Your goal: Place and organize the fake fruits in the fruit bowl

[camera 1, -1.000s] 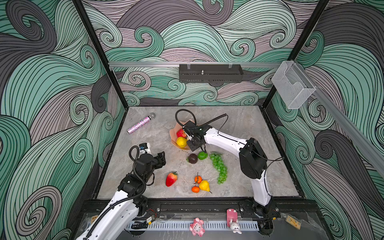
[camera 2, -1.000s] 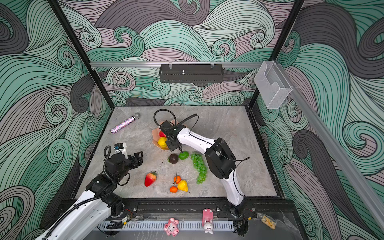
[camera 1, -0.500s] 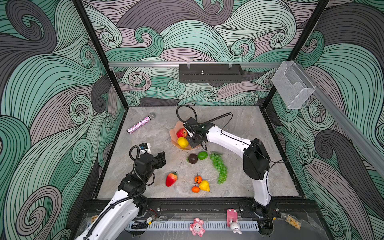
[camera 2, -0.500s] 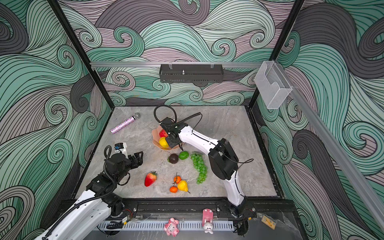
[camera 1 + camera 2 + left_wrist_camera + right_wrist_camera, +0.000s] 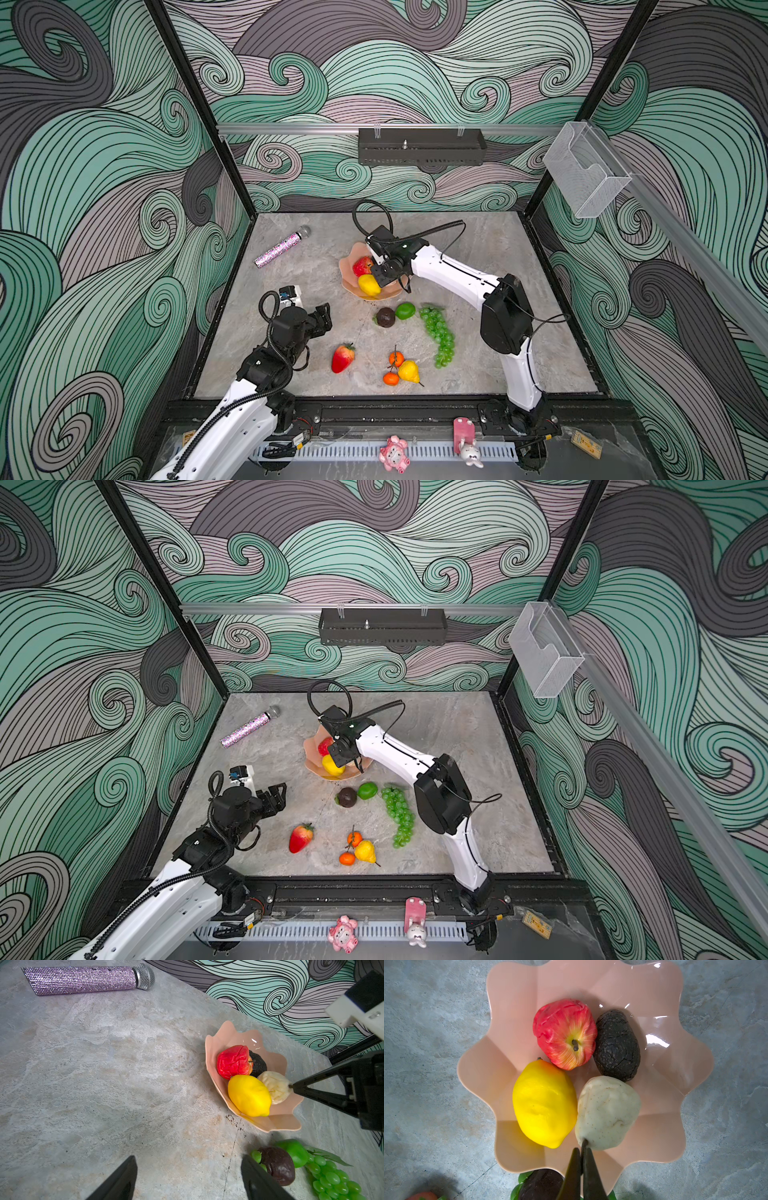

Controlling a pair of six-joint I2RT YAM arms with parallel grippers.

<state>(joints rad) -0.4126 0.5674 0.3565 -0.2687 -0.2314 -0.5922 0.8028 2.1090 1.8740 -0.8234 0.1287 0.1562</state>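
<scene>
The fruit bowl (image 5: 591, 985) looks glossy, the avocado (image 5: 616, 1047) rough, the microphone (image 5: 83, 979) glittery.

Bright even light, soft shadows, glare on bowl (image 5: 654, 1041).

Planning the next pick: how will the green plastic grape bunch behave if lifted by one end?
The long green plastic grape bunch lies curved, so it probably dangles and flexes. Small glossy grapes may slip from a pinch. Sprawled flat, it likely won't roll.

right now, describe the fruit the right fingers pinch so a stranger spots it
On the grey table, the pink scalloped bowl holds four fruits. Beside the yellow lemon and black avocado is the cream pear: the only pale, speckled one, stem pinched by the right fingers.
</scene>
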